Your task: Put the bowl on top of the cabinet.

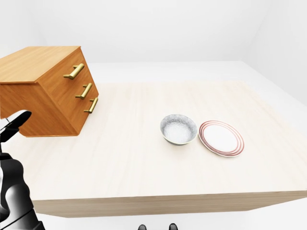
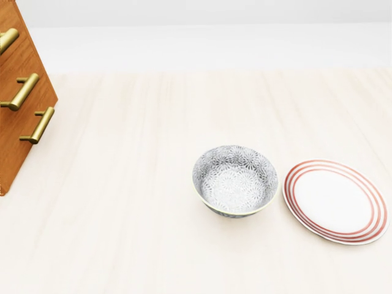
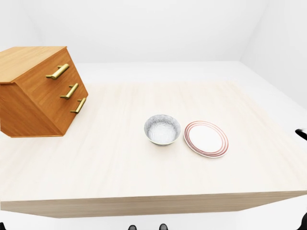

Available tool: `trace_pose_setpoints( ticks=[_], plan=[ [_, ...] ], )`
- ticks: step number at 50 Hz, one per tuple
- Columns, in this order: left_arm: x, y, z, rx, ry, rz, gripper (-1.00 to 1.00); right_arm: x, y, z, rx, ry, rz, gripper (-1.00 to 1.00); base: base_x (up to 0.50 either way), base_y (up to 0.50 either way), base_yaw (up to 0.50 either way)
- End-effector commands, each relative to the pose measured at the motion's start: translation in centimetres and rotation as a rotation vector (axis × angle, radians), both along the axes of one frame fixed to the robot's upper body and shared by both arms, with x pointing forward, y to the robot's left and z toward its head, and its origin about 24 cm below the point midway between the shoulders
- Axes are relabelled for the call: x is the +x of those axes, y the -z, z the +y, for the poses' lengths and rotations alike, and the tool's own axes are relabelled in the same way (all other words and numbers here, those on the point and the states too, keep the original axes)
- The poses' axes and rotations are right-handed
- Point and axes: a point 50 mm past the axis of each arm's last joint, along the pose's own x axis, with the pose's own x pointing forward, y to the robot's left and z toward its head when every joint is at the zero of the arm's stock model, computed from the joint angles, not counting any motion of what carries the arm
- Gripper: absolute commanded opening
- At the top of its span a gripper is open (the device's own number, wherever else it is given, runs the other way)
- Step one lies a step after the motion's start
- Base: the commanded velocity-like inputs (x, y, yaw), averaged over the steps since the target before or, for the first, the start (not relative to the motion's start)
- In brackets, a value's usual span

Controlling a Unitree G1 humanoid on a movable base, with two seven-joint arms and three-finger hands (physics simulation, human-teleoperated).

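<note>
A grey patterned bowl (image 2: 235,180) stands upright and empty near the middle of the pale wooden table (image 1: 129,163). The wooden cabinet (image 1: 43,91), with three brass drawer handles, sits on the table at the left, and its flat top is bare. My left hand (image 1: 14,125) rises at the left edge of the left-eye view, beside the cabinet's near lower corner and far to the left of the bowl. One finger sticks out straight and it holds nothing. Only a black sliver of my right hand (image 3: 301,133) shows at the right edge of the right-eye view, well clear of the bowl.
A white plate (image 2: 335,201) with red rings lies flat just right of the bowl, almost touching it. The table's near edge (image 3: 144,203) runs along the bottom of the eye views. White floor and walls surround the table.
</note>
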Motion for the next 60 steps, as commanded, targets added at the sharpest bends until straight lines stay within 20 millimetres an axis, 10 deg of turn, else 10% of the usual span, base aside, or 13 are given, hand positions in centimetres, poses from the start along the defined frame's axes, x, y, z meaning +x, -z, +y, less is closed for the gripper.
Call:
trace_pose_setpoints(
  ticks=[1,19,60],
  plan=[
    [-0.35,-0.36,0.28,-0.006,-0.017,-0.017,1.0,-0.11,0.14,-0.15,0.004,0.001,0.005,1.0,0.49,0.0,0.0],
    [-0.31,-0.17,0.37,-0.007,-0.017,-0.008,1.0,-0.16,0.35,-0.14,0.007,0.006,0.012,1.0,0.48,0.0,0.0],
    [-0.29,-0.01,0.27,-0.003,-0.015,-0.001,1.0,0.18,0.67,0.12,-0.025,0.009,0.048,1.0,0.0,0.15,0.0]
  ],
)
